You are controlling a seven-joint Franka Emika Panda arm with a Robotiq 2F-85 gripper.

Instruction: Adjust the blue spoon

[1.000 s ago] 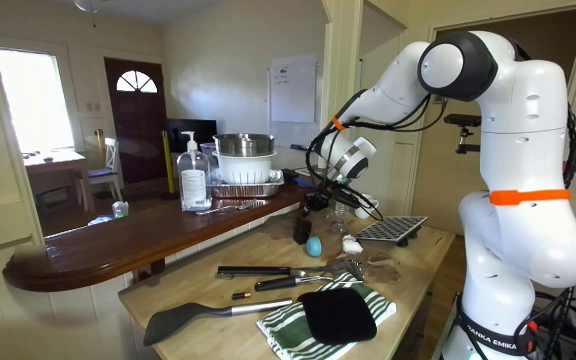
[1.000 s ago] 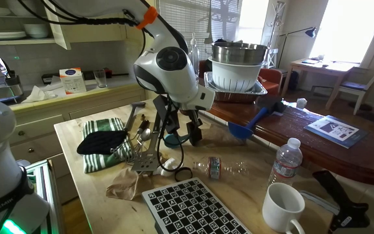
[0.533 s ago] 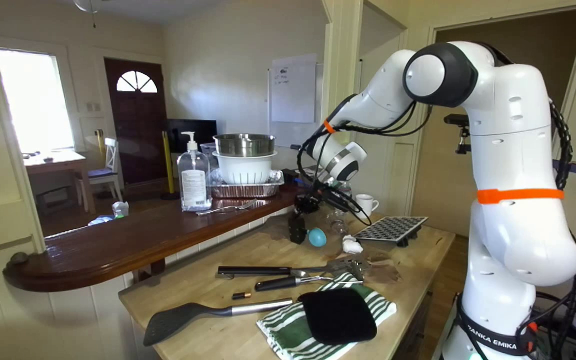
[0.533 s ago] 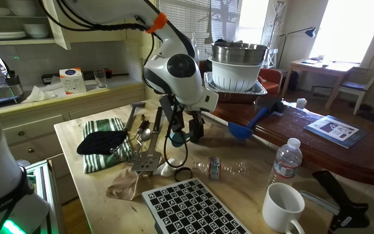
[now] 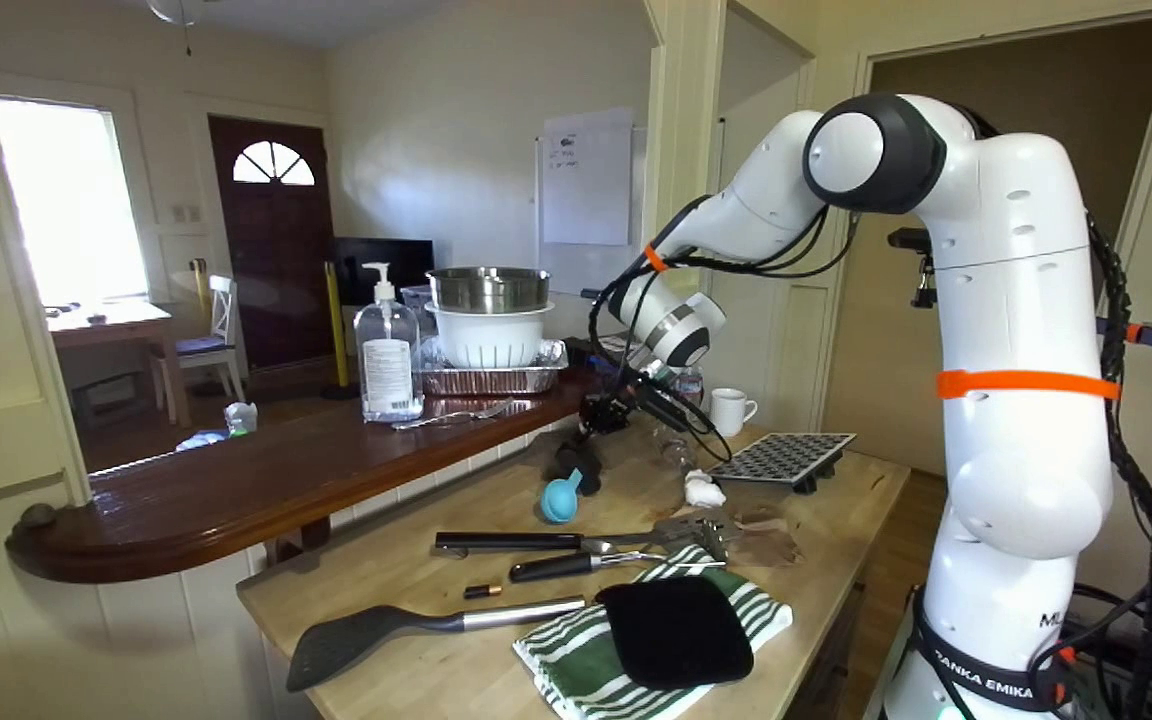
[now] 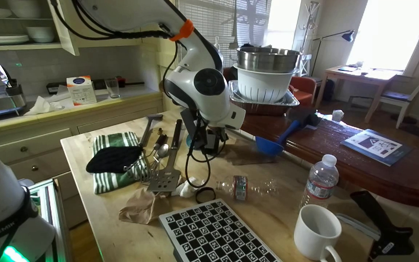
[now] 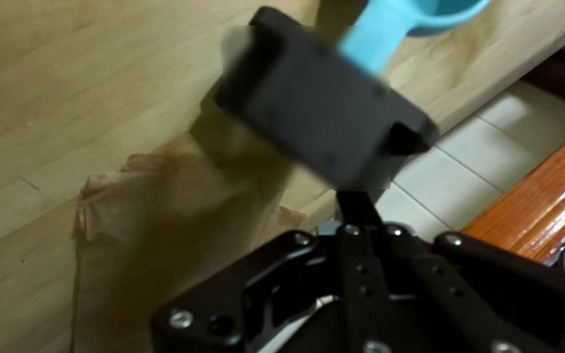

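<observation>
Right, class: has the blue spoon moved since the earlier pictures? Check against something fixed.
Yes. In an exterior view, the blue spoon has shifted leftward in the picture, away from the unmoved crumpled white thing.

In an exterior view the viewpoint stands well back, looking slightly down along the surface (image 5: 396, 570), the striped towel (image 5: 571, 655) near, the wooden ledge (image 5: 286, 485) left and the robot arm (image 5: 1011, 310) right. In an exterior view the look is steeper, closer in, from the opposite end — white mug (image 6: 313, 236) near, towel far, ledge right, arm left — so both exterior views share arm, ledge and surface. The wrist view looks down from close above, past the tool (image 7: 319, 103), sharing the blue spoon (image 7: 378, 34) with both exterior views.
</observation>
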